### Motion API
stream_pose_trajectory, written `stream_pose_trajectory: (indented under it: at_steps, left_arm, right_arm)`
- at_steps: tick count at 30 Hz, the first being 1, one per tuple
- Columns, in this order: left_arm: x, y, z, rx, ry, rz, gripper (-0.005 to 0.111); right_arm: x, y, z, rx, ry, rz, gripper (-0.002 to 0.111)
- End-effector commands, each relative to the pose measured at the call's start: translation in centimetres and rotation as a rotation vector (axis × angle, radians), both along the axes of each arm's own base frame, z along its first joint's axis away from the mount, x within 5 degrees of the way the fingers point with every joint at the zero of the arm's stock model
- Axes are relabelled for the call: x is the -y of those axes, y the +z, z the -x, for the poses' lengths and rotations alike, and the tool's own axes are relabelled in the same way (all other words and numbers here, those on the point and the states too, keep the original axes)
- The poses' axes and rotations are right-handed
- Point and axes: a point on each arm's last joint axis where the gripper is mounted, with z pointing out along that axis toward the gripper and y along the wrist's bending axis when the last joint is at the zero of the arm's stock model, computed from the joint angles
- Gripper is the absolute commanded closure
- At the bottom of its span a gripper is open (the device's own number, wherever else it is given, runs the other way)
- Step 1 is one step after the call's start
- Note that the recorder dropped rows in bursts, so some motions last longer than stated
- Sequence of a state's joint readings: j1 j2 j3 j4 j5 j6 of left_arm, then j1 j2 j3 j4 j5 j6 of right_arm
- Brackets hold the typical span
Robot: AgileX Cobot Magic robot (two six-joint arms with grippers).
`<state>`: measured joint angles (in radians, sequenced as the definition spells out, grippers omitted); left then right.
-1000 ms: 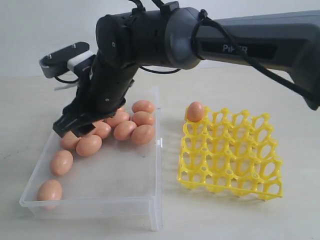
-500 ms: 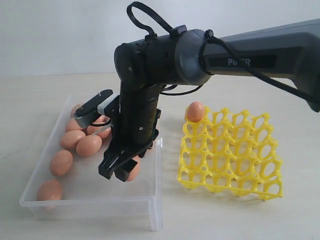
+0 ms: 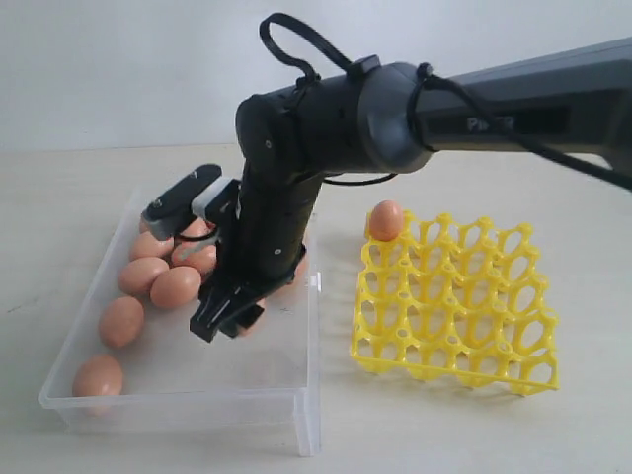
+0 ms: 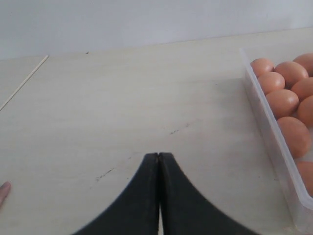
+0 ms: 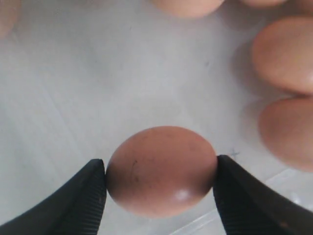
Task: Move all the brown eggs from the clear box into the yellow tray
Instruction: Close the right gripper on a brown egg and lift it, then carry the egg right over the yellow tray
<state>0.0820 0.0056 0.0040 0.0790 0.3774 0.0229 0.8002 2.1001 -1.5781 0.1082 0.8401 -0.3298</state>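
right jaws: clamped on egg point(image 5: 161, 171), a pad touching each side; over box point(image 3: 178, 413) floor, near tray-side wall
left jaws: together; over bare counter point(image 4: 122, 107) beside box
other eggs point(image 3: 176, 286): loose in box
tray point(image 3: 454, 296): tray egg point(image 3: 386, 219) in corner cup

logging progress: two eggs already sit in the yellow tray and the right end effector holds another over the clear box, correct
No, only one egg sits in the yellow tray, in its far left corner cup, as the exterior view shows. The rest stands: the right end effector holds another egg over the clear box.
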Motion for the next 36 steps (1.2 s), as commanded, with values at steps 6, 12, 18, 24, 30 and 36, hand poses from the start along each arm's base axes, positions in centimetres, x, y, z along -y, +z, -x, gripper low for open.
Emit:
stream_pose_trajectory:
  at_steps: [6,12,18,24,30,36]
  left_arm:
    - [0.1,0.2,0.0,0.011,-0.006,0.009,0.107]
    - [0.1,0.2,0.0,0.011,-0.006,0.009,0.107]
    - [0.1,0.2,0.0,0.011,-0.006,0.009,0.107]
    - [0.1,0.2,0.0,0.011,-0.006,0.009,0.107]
    - [0.1,0.2,0.0,0.011,-0.006,0.009,0.107]
    - [0.1,0.2,0.0,0.011,-0.006,0.009,0.107]
  right_arm:
    - [4.1,2.9,0.8,0.255,0.103,-0.047,0.108]
    - [8.6,4.0,1.2,0.376,-0.070,-0.164,0.108]
    - [13.2,5.0,0.9,0.465,-0.185,-0.209,0.108]
    - [18.9,3.6,-1.7,0.466,-0.376,-0.157,0.108]
    - [21.3,0.5,-3.8,0.438,-0.458,-0.123,0.108]
    - [21.0,-3.6,-4.6,0.387,-0.419,-0.075,0.108]
